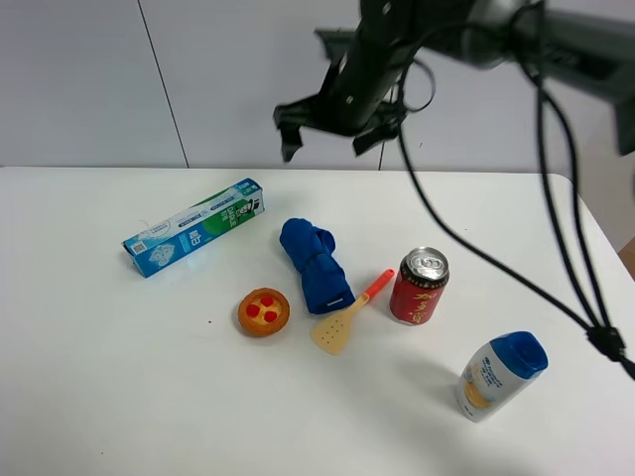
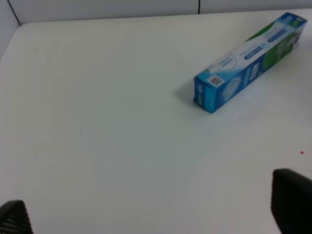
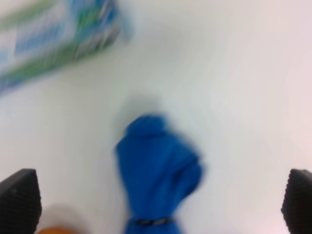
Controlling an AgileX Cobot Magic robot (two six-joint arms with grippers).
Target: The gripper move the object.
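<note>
White counter point(image 1: 99, 397) carries everything. The right claw point(image 1: 325, 134) hangs high above it, fingers wide apart. The toothpaste box point(image 1: 194, 226) lies at ten o'clock of the blue fabric bundle point(image 1: 316, 266), which rests near the counter's centre, at the claw's six o'clock, untouched.

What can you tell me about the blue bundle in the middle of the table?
The blue bundle looks like soft fabric rolled long, with a dark band near one end. It lies flat on the white table, banded end beside the yellow spatula blade; contact there is unclear. Nothing grips it.
</note>
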